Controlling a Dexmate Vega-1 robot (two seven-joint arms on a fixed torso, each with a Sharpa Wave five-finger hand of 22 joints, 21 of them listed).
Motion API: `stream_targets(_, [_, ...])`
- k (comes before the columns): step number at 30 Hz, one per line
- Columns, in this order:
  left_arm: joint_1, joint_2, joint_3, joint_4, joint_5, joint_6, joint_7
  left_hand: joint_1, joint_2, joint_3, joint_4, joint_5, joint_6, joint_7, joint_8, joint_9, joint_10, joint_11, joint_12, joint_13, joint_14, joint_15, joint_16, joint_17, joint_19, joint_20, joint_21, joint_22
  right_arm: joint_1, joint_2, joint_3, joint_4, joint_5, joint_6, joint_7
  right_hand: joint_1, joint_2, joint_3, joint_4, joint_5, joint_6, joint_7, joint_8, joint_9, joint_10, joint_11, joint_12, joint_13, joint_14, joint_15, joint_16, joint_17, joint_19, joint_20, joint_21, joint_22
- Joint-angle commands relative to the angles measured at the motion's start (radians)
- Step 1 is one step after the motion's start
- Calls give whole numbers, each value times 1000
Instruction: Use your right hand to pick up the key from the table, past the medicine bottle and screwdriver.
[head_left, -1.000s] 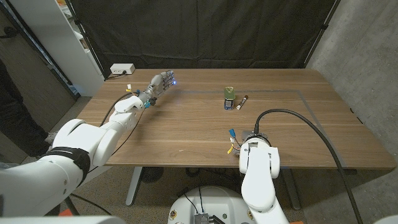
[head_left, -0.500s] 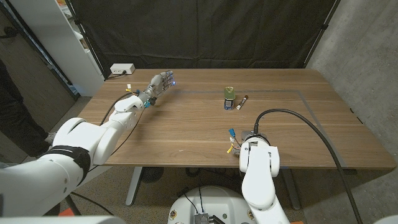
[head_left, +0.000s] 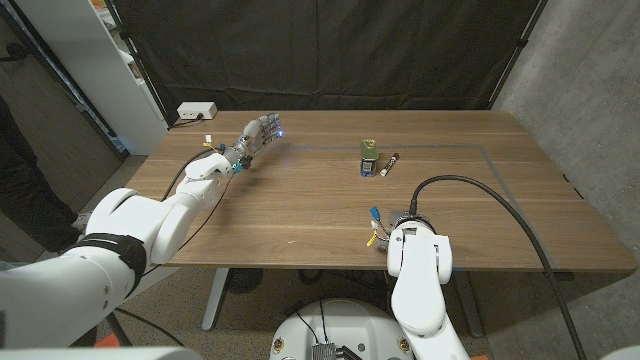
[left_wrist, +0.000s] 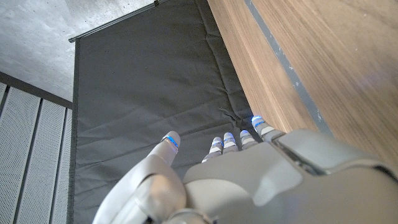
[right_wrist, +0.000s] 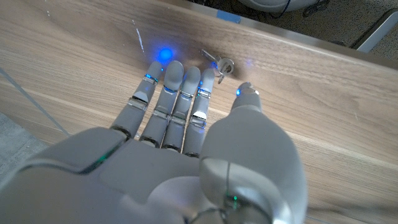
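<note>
Key position: The key (right_wrist: 216, 63) lies flat on the desk (head_left: 300, 200), close to the near edge, just beyond my right fingertips (right_wrist: 176, 70) in the right wrist view. In the head view my right forearm covers that spot, so I cannot place the key there.
Right robot hand state: My right robot hand (right_wrist: 186, 118) is held over the desk with its fingers extended side by side and the thumb set apart. It holds nothing. I cannot tell whether a fingertip touches the key ring.
Left robot hand state: My left robot hand (head_left: 258, 132) is extended over the far left part of the desk, fingers straight and slightly apart, holding nothing.
Task progress: The reach appears nearly complete, with the hand arrived at the key. The grasp is not yet made and the lift is not yet done.
Distractors: The medicine bottle (head_left: 369, 157) and the screwdriver (head_left: 391, 163) stand near each other toward the far side, well apart from my right robot hand. I judge they pose no obstruction to the grasp.
Edges: The key sits near the desk's near edge. A sliding contact could push it toward that edge.
Open room: Bare desk surface surrounds the key on all sides seen in the right wrist view, which leaves room for the thumb and fingers to close.
</note>
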Motion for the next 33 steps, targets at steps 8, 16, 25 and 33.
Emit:
stream_targets(8, [3, -3, -3, -8, -6, -12, -12, -17, 2, -9, 2, 1, -14, -5, 1, 4, -10, -1, -1, 2, -18, 1, 2, 5, -7, -4, -2, 4, 0, -28, 6, 23, 36, -25, -27, 81, 22, 24, -24, 12, 50, -13, 3, -26, 31, -17, 25, -1, 20, -59, 25, 1, 15, -18, 17, 0])
stream_targets(16, [1, -2, -2, -1, -3, -5, -5, -21, -3, -14, 3, 0, -17, -5, 0, 4, -12, -1, -1, 2, -20, 2, 2, 6, -10, -4, -4, 4, -4, -39, 0, 26, 66, -49, -83, 148, 54, 52, -35, 17, 96, -19, 9, -43, 67, -30, 43, -6, 49, -75, 39, 18, 31, -29, 30, 1])
stream_targets(25, [-8, -3, 2, 11, 7, 16, 11, -26, -7, -18, 5, 0, -21, -5, 0, 4, -16, -2, -3, 2, -24, 4, 1, 6, -12, -4, -5, 4, -15, -54, -13, 21, 94, -80, -173, 264, 114, 120, -48, 3, 159, -23, 21, -65, 118, -44, 73, -5, 88, -92, 38, 46, 54, -44, 56, 4])
stream_targets(33, [-18, -8, 1, 18, 14, 31, 18, -29, -9, -21, 6, 1, -25, -3, -1, 4, -19, 2, -3, 2, -27, 5, 1, 7, -15, -3, -6, 4, -18, -50, -18, 17, 77, -94, -203, 288, 113, 137, -38, -15, 174, -24, 22, -75, 124, -47, 81, -2, 104, -95, 37, 70, 50, -48, 64, 6])
